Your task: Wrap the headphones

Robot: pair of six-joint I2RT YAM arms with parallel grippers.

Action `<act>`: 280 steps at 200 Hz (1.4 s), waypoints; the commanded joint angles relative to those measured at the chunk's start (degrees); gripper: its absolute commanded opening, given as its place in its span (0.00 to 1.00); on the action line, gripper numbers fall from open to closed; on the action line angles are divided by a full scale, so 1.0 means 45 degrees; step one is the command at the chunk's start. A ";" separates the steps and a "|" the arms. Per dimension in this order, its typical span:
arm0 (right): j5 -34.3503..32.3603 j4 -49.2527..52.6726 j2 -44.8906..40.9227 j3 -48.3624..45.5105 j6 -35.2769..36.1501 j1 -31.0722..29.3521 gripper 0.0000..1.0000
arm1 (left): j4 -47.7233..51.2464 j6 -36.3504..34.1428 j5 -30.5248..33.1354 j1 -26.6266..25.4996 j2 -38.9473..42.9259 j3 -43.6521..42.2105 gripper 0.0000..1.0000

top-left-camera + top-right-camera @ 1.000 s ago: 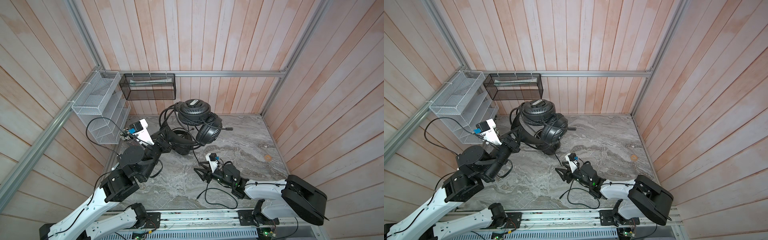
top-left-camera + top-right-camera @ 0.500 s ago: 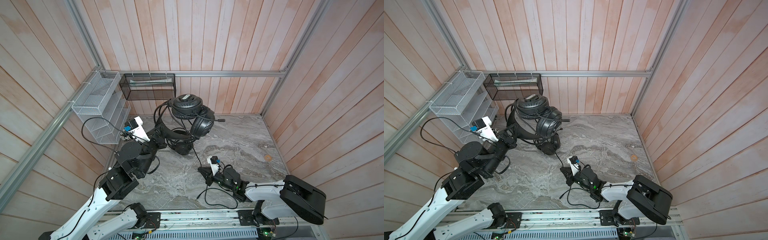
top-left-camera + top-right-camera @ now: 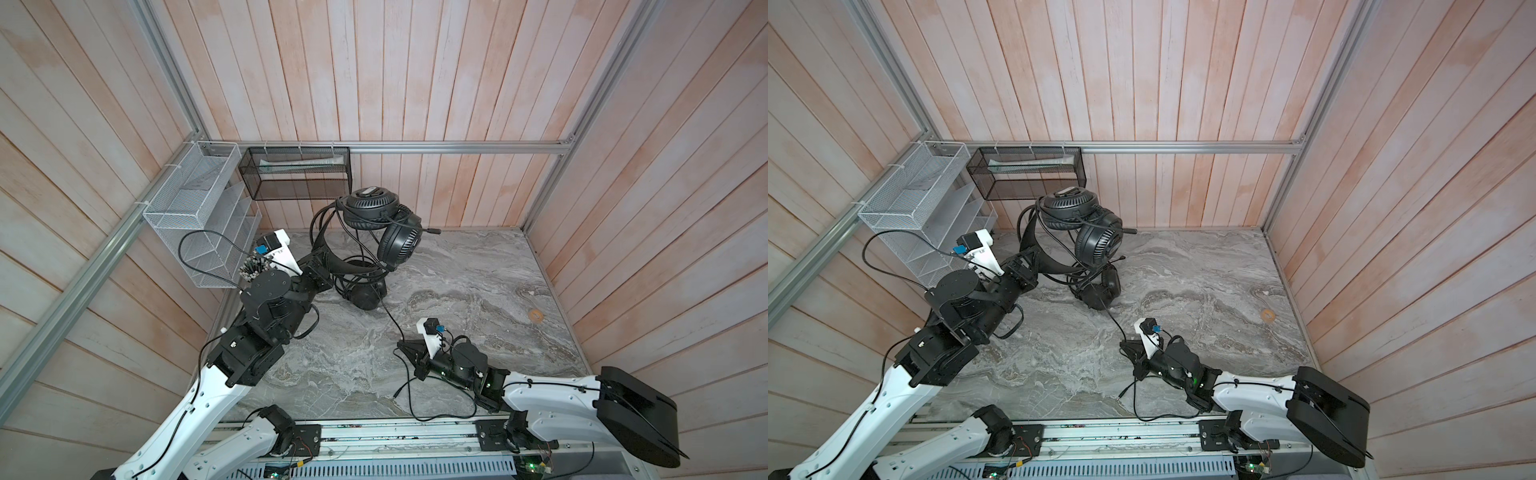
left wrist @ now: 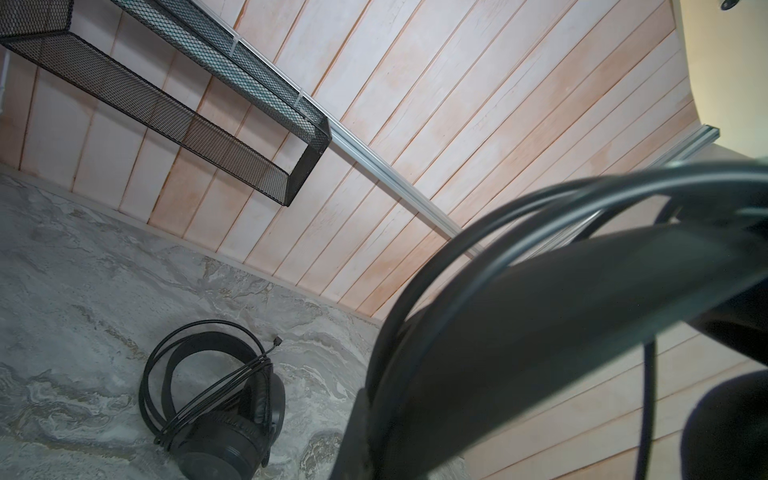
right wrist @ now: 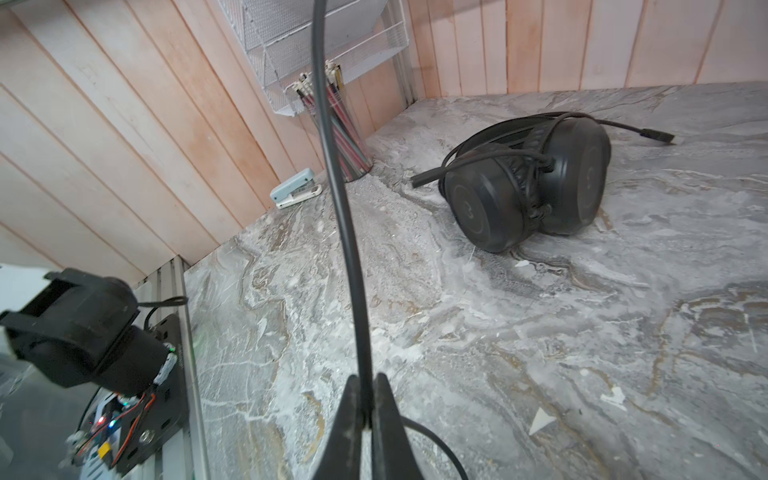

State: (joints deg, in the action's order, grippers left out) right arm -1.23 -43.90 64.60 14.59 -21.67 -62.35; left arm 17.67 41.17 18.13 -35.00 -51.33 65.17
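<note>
Left pincer (image 3: 323, 261) is clamping headband (image 3: 351, 268) of grille-cupped headset (image 3: 370, 205) aloft; right pincer (image 5: 365, 409) is pinching trailing cable (image 5: 338, 199). Judgement: light tension, even loops round the band.

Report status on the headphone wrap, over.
Left jaws shut on grille headset by headband, lifted. Right jaws shut on its cable, near table. Second headset, already wrapped, lies below the lifted one.
</note>
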 commanded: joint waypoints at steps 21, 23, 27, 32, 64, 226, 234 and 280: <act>-0.1245 0.2577 -0.2201 -0.0139 0.0348 -0.1267 0.00 | -0.0318 0.0034 -0.0808 0.1166 -0.0632 0.0333 0.00; -0.1238 0.2663 -0.2298 -0.0152 0.0344 -0.1312 0.00 | -0.0349 0.0056 -0.0870 0.1238 -0.0665 0.0291 0.00; -0.1232 0.2829 -0.2542 -0.0141 0.0343 -0.1384 0.00 | -0.0387 0.0129 -0.1028 0.1374 -0.0723 0.0204 0.00; -0.1225 0.3069 -0.2784 -0.0090 0.0368 -0.1450 0.00 | -0.0429 0.0181 -0.1269 0.1532 -0.0799 0.0127 0.00; -0.1483 0.5346 -0.4589 0.1062 0.0705 -0.2346 0.00 | 0.0155 -0.0307 -0.1075 0.1952 -0.1561 0.0261 0.00; -0.4337 1.0687 -0.3700 0.8240 0.4279 -0.8069 0.00 | 0.0682 -0.2895 -0.0006 0.3189 -0.3417 -0.0117 0.00; -0.4652 1.0697 -0.3600 0.8420 0.4434 -0.8388 0.00 | 0.0719 -0.2940 -0.0010 0.3199 -0.3445 -0.0120 0.00; -0.5543 1.0699 -0.3535 0.8983 0.5017 -0.8844 0.00 | 0.0683 -0.3074 -0.0373 0.3189 -0.3355 -0.0509 0.00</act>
State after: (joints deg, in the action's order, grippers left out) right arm -24.97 4.78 49.19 51.66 -1.80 -100.95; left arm 24.88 26.72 15.05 -21.52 -66.74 64.14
